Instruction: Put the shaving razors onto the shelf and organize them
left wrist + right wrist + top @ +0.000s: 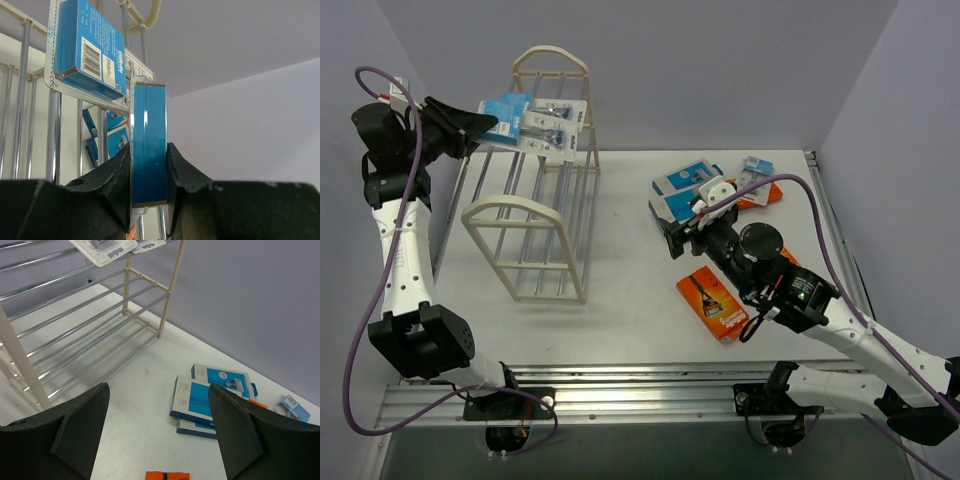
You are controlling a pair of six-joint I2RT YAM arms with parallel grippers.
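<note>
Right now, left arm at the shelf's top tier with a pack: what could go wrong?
1. The left gripper holds the blue razor pack nearly flat, right beside a blister pack on the shelf's top tier; pushing in could shove that neighbour off.
2. Released nearly flat, it could tip or slip between the thin rods.
3. Blister cards overhang the tier's side; a bump may drop them.

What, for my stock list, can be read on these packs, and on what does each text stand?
"Gillette": sideways on the blue box on the shelf, beside its barcode.
The barcode digits and that box's fine print: too small to read.
The blue pack in the left pincer: label too blurred to read.
The orange box and the blue-and-white boxes: print too blurred.
</note>
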